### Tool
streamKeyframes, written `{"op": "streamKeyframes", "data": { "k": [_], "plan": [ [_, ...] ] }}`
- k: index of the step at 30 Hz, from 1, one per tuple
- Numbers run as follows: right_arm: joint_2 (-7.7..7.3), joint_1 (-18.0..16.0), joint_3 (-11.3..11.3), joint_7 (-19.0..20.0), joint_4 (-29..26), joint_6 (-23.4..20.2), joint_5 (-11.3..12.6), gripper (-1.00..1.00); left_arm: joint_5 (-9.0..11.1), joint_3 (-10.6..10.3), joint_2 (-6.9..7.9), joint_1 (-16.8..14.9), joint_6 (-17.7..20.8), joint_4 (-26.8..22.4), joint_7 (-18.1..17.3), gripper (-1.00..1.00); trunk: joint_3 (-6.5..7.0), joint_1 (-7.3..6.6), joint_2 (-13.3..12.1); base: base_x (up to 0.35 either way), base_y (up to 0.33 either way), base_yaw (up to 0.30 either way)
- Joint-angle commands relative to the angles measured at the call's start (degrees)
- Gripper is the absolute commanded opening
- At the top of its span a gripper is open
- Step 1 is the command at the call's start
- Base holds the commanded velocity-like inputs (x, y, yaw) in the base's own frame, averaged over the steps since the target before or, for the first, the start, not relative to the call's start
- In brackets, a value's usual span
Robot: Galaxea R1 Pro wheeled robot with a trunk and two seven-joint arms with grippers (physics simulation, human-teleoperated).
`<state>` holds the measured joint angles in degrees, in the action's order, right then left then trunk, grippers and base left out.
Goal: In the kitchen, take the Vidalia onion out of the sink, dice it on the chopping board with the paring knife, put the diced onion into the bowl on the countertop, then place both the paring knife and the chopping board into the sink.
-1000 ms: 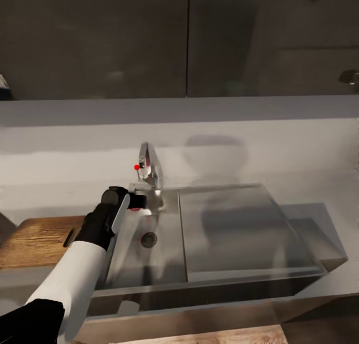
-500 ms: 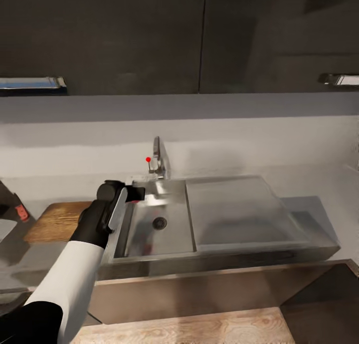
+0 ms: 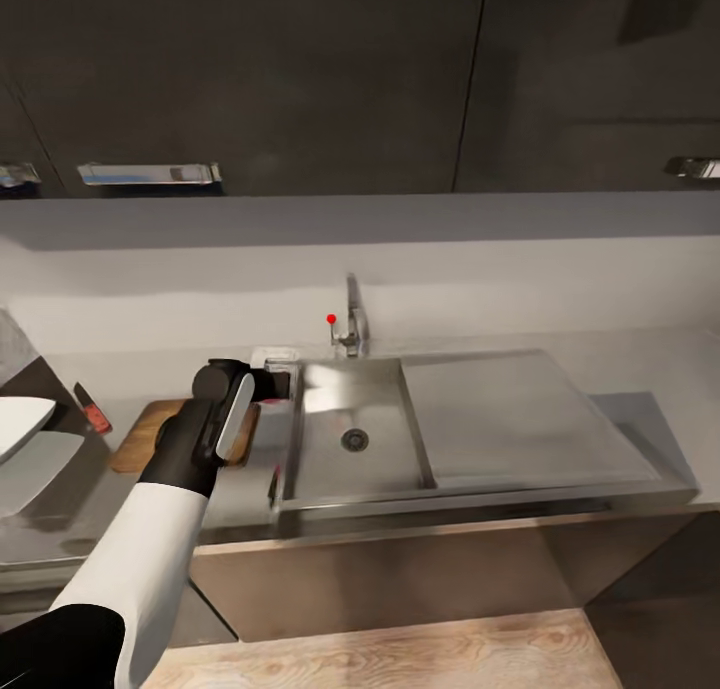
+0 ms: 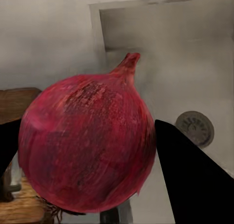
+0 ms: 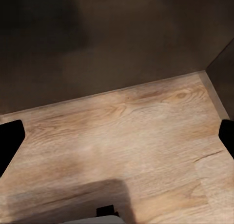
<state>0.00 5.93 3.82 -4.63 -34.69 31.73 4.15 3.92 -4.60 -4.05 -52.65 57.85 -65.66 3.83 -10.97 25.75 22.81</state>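
The left gripper [image 4: 87, 136] is clamped on the Vidalia onion [image 4: 87, 141], one dark finger on each side of the round bulb, held above the seam between the sink [image 3: 400, 469] and the chopping board [image 3: 140, 434]. Risk: the smooth sphere may roll out of a two-finger hold and drop back into the basin or off the table [image 3: 60, 529] front. On release it may roll off the board toward the paring knife [image 3: 92, 409] or the bowl [image 3: 20, 419]. The right gripper [image 5: 117, 146] points at the wooden floor [image 5: 126, 136]; its fingertips sit spread apart, holding nothing.
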Motion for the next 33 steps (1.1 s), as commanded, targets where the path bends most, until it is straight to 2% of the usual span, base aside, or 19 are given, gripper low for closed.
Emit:
{"op": "streamKeyframes", "data": {
  "k": [1,14,20,33],
  "plan": [
    [0.0,0.02,-0.05,0.06,-0.11,0.09,0.42,1.0,0.32,-0.06,0.01,-0.04,0.22,-0.02,0.3,-1.0,-0.01,0.04,0.1,-0.003,0.302,0.0],
    [0.0,0.03,-0.05,0.06,-0.11,0.09,0.42,1.0,0.38,-0.06,0.01,-0.01,0.21,0.57,0.3,-1.0,1.16,0.04,0.1,-0.005,0.302,0.0],
    [0.0,0.04,-0.05,0.06,-0.11,0.09,0.42,1.0,0.38,-0.06,0.01,-0.01,0.18,0.86,0.3,-1.0,1.71,0.04,0.1,-0.119,0.281,0.0],
    [0.0,0.04,-0.05,0.06,-0.11,0.14,0.42,1.0,0.34,-0.06,0.01,-0.03,-0.13,5.01,0.21,-1.0,2.69,0.04,0.1,-0.104,0.249,0.0]
  ]
}}
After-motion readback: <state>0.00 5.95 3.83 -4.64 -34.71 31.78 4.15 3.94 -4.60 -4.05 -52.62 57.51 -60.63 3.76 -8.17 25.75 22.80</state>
